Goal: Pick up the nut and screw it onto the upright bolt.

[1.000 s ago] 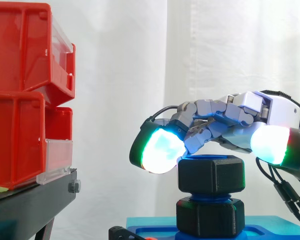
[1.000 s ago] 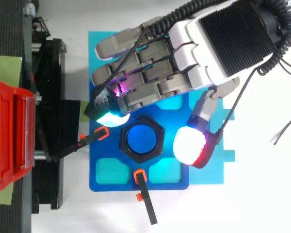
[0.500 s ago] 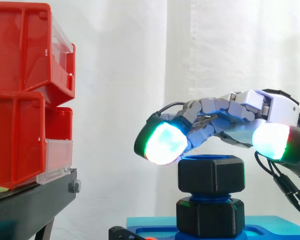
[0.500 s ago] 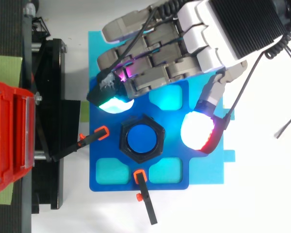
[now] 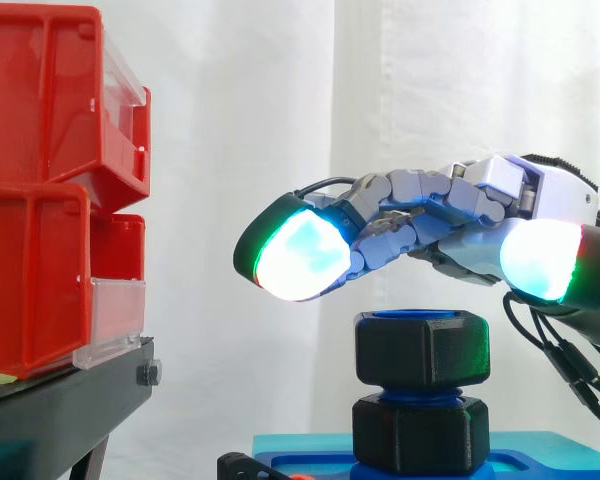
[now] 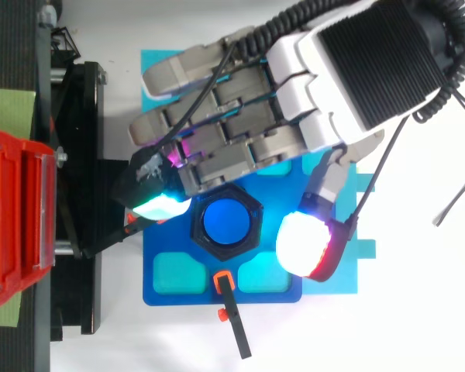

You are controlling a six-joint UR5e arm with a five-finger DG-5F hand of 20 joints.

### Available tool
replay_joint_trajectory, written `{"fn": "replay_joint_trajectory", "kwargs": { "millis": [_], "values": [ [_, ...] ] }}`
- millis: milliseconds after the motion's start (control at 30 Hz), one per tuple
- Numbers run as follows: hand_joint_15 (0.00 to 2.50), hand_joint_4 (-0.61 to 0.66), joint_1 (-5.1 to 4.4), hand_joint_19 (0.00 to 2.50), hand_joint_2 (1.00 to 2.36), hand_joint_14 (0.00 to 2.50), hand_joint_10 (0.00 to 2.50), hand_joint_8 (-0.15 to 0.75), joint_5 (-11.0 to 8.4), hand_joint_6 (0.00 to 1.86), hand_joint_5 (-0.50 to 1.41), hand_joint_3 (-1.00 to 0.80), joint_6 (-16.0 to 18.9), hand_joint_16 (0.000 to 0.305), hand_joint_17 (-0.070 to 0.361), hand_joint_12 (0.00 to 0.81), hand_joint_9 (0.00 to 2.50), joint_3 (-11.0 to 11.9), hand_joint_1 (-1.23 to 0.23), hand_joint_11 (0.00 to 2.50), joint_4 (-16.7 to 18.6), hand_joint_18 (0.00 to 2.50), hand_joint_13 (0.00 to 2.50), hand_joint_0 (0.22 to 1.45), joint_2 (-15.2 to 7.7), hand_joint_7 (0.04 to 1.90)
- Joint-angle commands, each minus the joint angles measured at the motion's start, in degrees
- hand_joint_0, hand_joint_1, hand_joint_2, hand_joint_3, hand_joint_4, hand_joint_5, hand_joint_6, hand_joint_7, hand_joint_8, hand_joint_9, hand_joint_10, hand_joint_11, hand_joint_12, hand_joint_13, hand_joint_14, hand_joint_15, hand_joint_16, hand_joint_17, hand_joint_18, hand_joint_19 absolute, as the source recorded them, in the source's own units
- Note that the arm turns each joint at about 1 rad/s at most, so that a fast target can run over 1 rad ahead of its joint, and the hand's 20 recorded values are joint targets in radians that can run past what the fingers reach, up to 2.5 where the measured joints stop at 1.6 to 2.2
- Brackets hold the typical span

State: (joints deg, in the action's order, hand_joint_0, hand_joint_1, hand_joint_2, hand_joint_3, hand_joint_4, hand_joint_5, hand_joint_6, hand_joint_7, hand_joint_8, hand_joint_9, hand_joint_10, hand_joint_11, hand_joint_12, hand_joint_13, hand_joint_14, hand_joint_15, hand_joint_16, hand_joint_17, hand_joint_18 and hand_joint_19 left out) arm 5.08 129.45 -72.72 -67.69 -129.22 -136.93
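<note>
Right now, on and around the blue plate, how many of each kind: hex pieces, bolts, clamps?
Black hex pieces, stacked on the bolt: 2
Blue bolt: 1
Orange-tipped clamps: 2
Total: 5

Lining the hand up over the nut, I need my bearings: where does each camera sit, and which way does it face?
Side view: beside the work at its height, looking level at the black hexagonal nut on the blue bolt, red plastic bins at left; the hand enters from the right, fingers relaxed above the nut.
Top view: overhead, looking down on the nut and blue base plate; the hand enters from the upper right.
Shared: hand, nut, bolt, bins.
</note>
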Motion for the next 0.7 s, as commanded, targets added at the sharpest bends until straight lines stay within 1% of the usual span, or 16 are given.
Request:
{"fn": "replay_joint_trajectory", "kwargs": {
  "millis": [0,67,133,400,433,633,667],
  "values": [
    [0.0,0.16,-0.86,0.0,1.0,0.0,0.0,0.166,-0.6,0.5,-0.12,-0.5,0.0,0.026,0.059,0.225,0.53,0.0,-0.16,0.0,-1.1,0.11,0.42,0.46,0.0,0.58],
    [0.0,0.16,-1.22,0.0,1.0,0.0,0.0,0.167,-1.22,0.5,-0.12,-0.5,0.0,0.026,0.059,0.227,0.53,0.0,-0.16,0.0,-1.4,0.11,0.43,0.46,0.0,0.58],
    [0.0,0.16,-1.3,0.0,1.0,0.0,0.0,0.172,-1.48,0.5,-0.12,-0.5,0.0,0.026,0.059,0.228,0.54,0.0,-0.16,0.0,-1.7,0.12,0.43,0.46,0.0,0.59],
    [0.0,0.16,-1.92,0.0,1.0,0.0,0.0,0.178,-1.57,0.5,-0.12,-0.5,-0.1,0.026,0.058,0.232,0.55,0.0,-0.16,0.0,-2.7,0.14,0.46,0.46,0.0,0.61],
    [0.0,0.17,-2.1,0.0,1.0,0.0,0.0,0.178,-1.92,0.5,-0.12,-0.5,-0.1,0.026,0.058,0.233,0.56,0.0,-0.16,0.0,-3.0,0.14,0.46,0.46,0.0,0.62],
    [0.0,0.17,-2.27,0.0,1.0,0.0,0.0,0.19,-2.45,0.5,-0.07,-0.5,-0.1,0.024,0.054,0.233,0.59,0.0,-0.12,0.0,-4.5,0.16,0.49,0.47,0.0,0.72],
    [0.0,0.17,-2.18,0.0,1.0,0.0,0.0,0.193,-2.45,0.5,-0.07,-0.5,-0.1,0.024,0.053,0.232,0.6,0.0,-0.12,0.0,-4.8,0.16,0.5,0.47,0.1,0.77]
  ]
}}
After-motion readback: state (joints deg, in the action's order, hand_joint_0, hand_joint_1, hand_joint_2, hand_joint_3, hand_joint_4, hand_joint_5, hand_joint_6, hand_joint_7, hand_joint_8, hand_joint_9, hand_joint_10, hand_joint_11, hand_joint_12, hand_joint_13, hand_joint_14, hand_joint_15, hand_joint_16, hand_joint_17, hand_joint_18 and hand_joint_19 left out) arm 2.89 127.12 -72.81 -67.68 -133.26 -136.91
